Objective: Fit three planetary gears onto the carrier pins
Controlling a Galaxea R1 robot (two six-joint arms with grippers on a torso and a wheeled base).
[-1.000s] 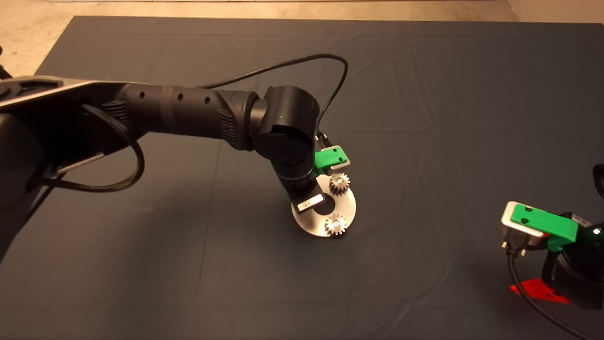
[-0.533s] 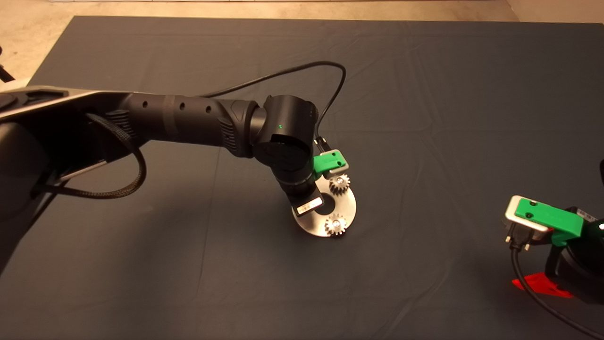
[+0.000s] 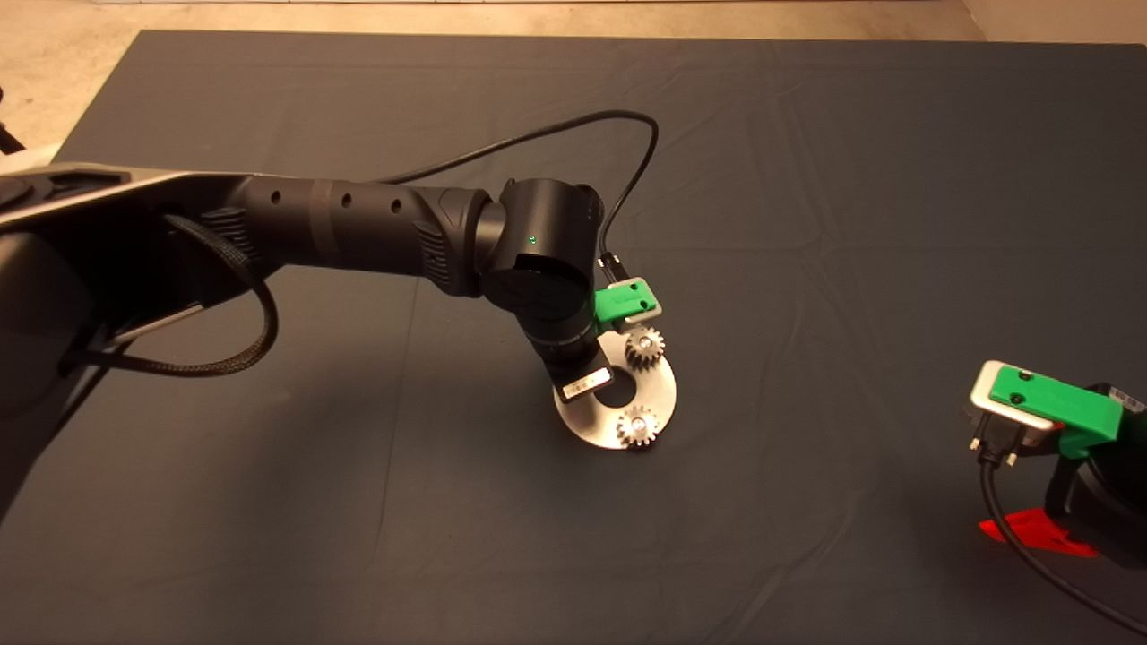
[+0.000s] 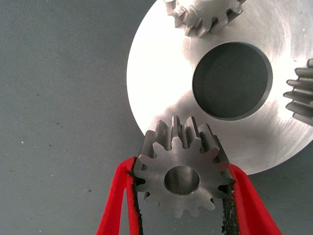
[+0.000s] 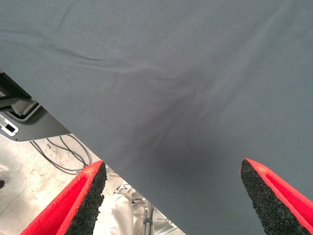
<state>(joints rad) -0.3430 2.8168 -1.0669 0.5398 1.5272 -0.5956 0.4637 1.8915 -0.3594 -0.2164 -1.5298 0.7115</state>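
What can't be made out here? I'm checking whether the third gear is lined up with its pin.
- Third pin: hidden in the left wrist view by the held gear; in the head view by the left gripper.
- Two mounted gears: cut off by the left wrist view's edges.
- Disc: partly covered by the arm in the head view.

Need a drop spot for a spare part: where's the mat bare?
Bare: mat between disc and right gripper, plus the far strip beyond the cable. Crowded: the disc, with left gripper holding a gear over it.
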